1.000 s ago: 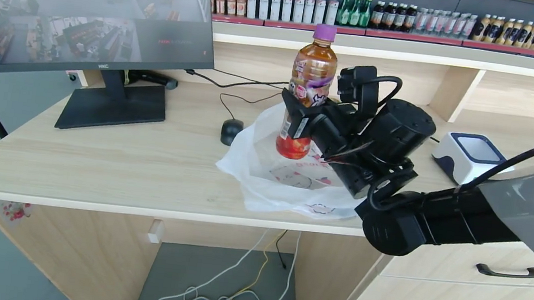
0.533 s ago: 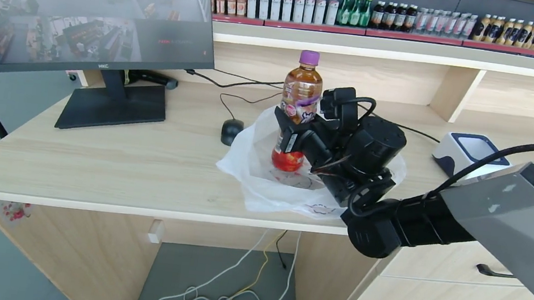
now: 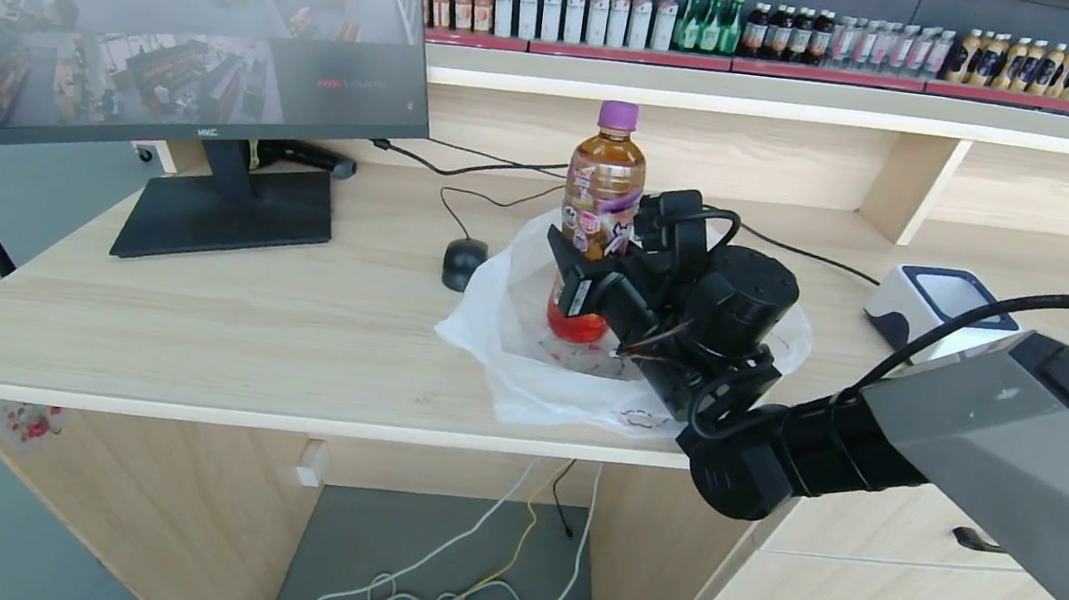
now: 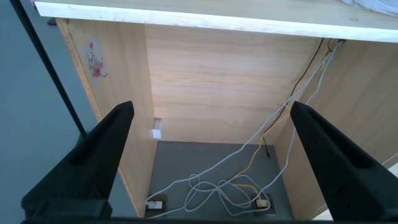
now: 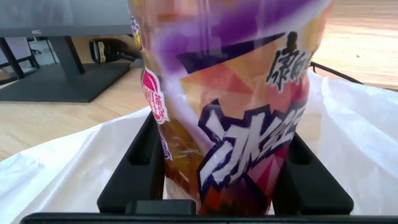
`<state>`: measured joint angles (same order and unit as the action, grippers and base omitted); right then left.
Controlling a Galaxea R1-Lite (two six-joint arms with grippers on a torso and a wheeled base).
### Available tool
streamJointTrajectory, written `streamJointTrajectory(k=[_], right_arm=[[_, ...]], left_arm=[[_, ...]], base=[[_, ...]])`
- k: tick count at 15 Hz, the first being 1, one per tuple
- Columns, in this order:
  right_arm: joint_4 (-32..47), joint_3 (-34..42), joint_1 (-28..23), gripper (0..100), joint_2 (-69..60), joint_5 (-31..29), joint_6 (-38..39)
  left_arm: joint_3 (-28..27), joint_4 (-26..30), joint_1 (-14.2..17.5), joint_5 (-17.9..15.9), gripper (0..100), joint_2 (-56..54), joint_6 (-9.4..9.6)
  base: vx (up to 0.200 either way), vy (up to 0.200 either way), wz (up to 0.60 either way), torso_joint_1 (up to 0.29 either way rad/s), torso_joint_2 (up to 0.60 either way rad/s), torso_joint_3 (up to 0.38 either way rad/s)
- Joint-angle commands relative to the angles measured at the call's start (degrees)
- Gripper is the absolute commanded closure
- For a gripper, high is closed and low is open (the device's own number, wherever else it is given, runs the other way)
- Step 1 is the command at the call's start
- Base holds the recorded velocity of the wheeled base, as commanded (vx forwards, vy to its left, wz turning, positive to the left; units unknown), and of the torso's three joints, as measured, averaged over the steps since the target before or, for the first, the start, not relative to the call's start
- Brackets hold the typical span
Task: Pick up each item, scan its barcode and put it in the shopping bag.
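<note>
A tea bottle (image 3: 599,209) with a purple cap and a colourful label stands upright inside the white shopping bag (image 3: 510,338) on the counter. My right gripper (image 3: 588,271) is shut on the bottle's lower half. The right wrist view has the bottle (image 5: 230,106) between the two black fingers (image 5: 137,168), with the bag (image 5: 68,168) spread below. My left gripper (image 4: 211,162) hangs open higher than the counter, out past its front edge, facing the floor cables, with nothing between its fingers.
A white barcode scanner (image 3: 941,311) sits at the right of the counter. A monitor (image 3: 174,17) on its stand, a black mouse (image 3: 464,260) and cables lie at the left and behind the bag. A raised shelf edge (image 3: 818,111) runs behind.
My right gripper has carried the bottle down and to the left, from above the bag into it. The last half second brought only a slight further drop.
</note>
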<state>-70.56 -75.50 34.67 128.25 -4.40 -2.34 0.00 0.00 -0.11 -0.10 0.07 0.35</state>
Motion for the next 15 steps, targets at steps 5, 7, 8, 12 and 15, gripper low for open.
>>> streamJointTrajectory(k=[5, 7, 8, 12, 15], right_arm=[[-0.37, 1.23, -0.39, 100, 0.25, 0.01, 0.85], [-0.46, 2.02, -0.39, 100, 0.25, -0.17, 1.29], [-0.46, 2.20, -0.39, 100, 0.25, -0.17, 1.37], [-0.10, 2.55, -0.39, 100, 0.08, -0.08, 1.46], [-0.19, 3.07, -0.48, 100, -0.01, 0.01, 1.64]], left_arm=[[0.00, 0.00, 0.02, 0.01, 0, 0.01, 0.00], [0.00, 0.00, 0.02, 0.01, 0, 0.01, 0.00], [0.00, 0.00, 0.02, 0.01, 0, 0.01, 0.00], [0.00, 0.00, 0.02, 0.01, 0, 0.01, 0.00], [0.00, 0.00, 0.02, 0.01, 0, 0.01, 0.00]], base=[[0.000, 0.000, 0.00, 0.000, 0.00, 0.000], [0.000, 0.000, 0.00, 0.000, 0.00, 0.000], [0.000, 0.000, 0.00, 0.000, 0.00, 0.000], [0.000, 0.000, 0.00, 0.000, 0.00, 0.000], [0.000, 0.000, 0.00, 0.000, 0.00, 0.000]])
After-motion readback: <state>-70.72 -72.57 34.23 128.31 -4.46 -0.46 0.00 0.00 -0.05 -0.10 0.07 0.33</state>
